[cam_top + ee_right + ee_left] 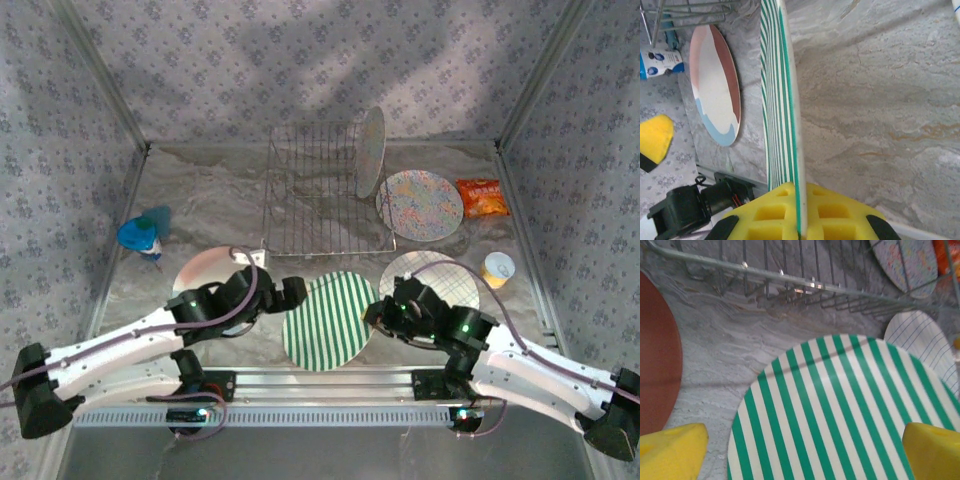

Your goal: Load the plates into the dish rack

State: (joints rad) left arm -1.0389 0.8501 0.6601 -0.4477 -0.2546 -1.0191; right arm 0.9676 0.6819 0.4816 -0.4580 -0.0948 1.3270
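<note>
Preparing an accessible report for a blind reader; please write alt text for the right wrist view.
The right arm's yellow fingers are shut on the rim of the green-white striped plate, seen edge-on against the grey marbled table. Left of it in the picture lies the cream plate with rust-red and light-blue sections, the dish rack at top left.

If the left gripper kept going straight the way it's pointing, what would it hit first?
The striped plate: it sits just ahead of the open left gripper, its opposite edge pinched by the right gripper. The rack lies beyond the plate, though depth is hard to judge.
</note>
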